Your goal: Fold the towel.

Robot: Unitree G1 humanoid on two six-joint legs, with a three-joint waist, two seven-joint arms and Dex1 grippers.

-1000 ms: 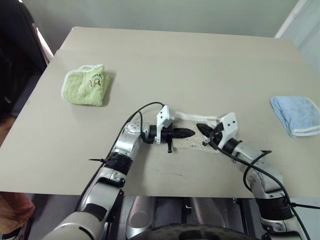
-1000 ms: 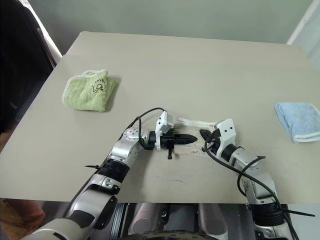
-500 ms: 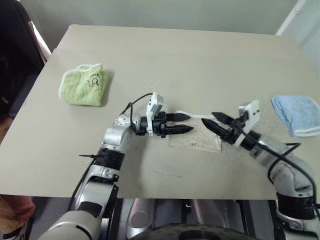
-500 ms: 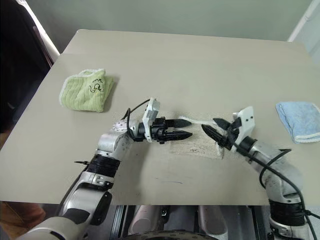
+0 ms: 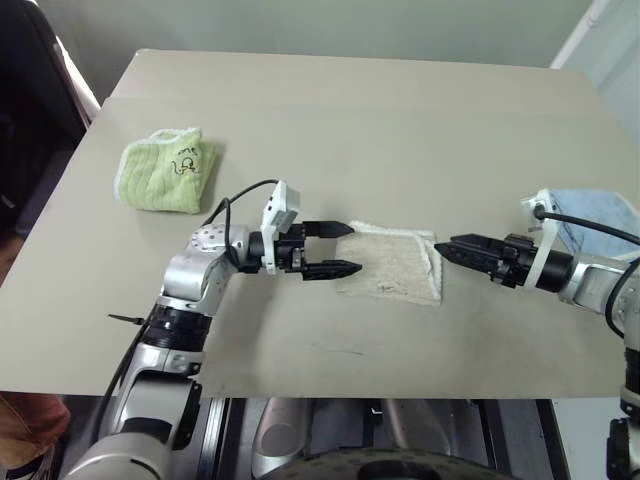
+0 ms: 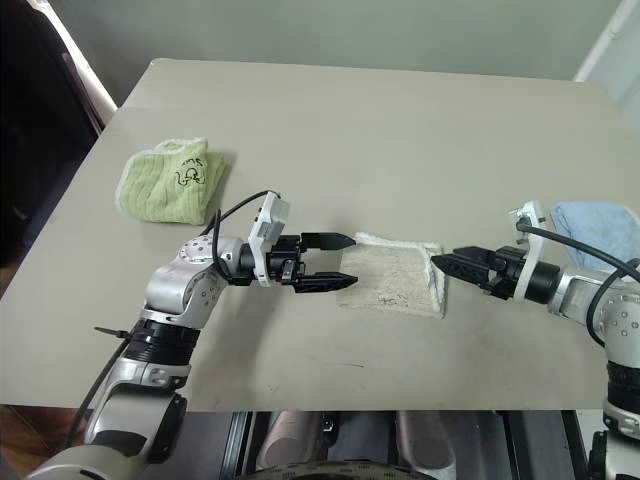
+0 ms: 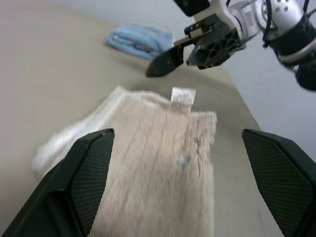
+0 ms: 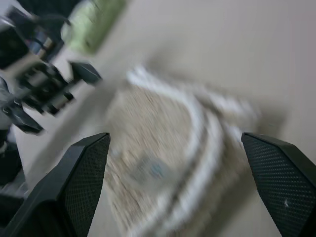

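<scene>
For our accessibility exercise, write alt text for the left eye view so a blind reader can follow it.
A folded beige towel lies on a grey table between two open robot pincers, left and right, neither touching it. A green cloth lies far left, a blue cloth far right.

blurred: towel (image 8: 163, 163) in wrist views only | cut off: light-blue cloth (image 6: 610, 222) at edge

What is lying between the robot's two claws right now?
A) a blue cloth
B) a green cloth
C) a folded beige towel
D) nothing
C: the folded beige towel lies flat on the table between the open left gripper and open right gripper, touched by neither.
</scene>
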